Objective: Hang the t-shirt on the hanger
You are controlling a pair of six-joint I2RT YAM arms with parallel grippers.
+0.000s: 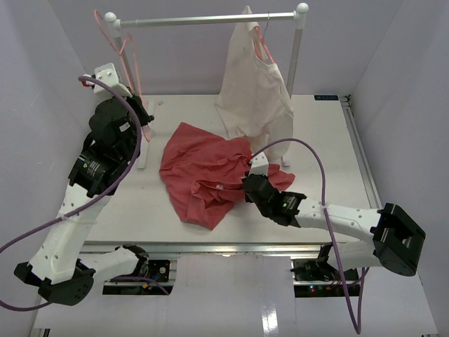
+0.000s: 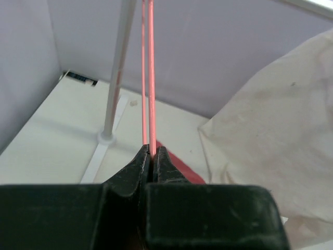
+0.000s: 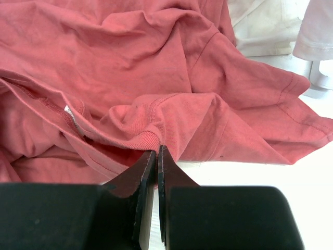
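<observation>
The faded-red t-shirt (image 1: 203, 168) lies crumpled on the white table, in the middle. My right gripper (image 1: 247, 184) is at its near right edge, shut on the ribbed collar of the t-shirt (image 3: 156, 67), with the jaws (image 3: 157, 151) pinching the fold. The thin pink wire hanger (image 1: 128, 60) is off the rail, beside the rail's left end. My left gripper (image 1: 144, 116) is below it, shut on the lower wires of the hanger (image 2: 151, 78), which rise straight up from the fingertips (image 2: 152, 151).
A cream garment (image 1: 252, 91) hangs on another pink hanger at the right end of the metal rail (image 1: 210, 19). The rack's left post (image 2: 112, 94) and its foot stand on the table by my left gripper. Purple walls enclose the table.
</observation>
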